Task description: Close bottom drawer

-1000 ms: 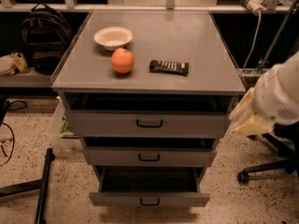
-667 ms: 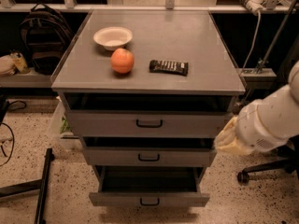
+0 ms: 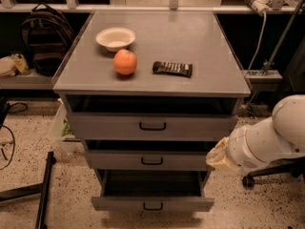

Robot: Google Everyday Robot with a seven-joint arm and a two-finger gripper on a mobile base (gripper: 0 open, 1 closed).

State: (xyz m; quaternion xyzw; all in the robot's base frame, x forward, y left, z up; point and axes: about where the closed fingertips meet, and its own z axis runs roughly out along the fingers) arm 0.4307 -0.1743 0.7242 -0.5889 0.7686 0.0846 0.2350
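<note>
The bottom drawer (image 3: 119,204) is the lowest of three grey drawers and has a small black bar handle (image 3: 153,206). It stands pulled out farther than the two above, and its dark inside shows. The middle drawer (image 3: 119,160) and the top drawer (image 3: 105,126) are each pulled out a little. My white arm (image 3: 271,140) comes in from the right. My gripper (image 3: 217,159) is its pale yellowish end, at the cabinet's right front corner, level with the middle drawer and above the bottom drawer's right end.
On the cabinet top (image 3: 214,46) lie a white bowl (image 3: 115,37), an orange fruit (image 3: 125,62) and a dark snack bar (image 3: 172,68). A backpack (image 3: 40,37) sits on a shelf at the left. A black stand leg (image 3: 44,190) lies on the floor at the left, and an office chair base (image 3: 267,173) stands at the right.
My arm has swung left and down, from beside the top drawer's right end to the cabinet's right corner at middle-drawer height. The drawers have not moved.
</note>
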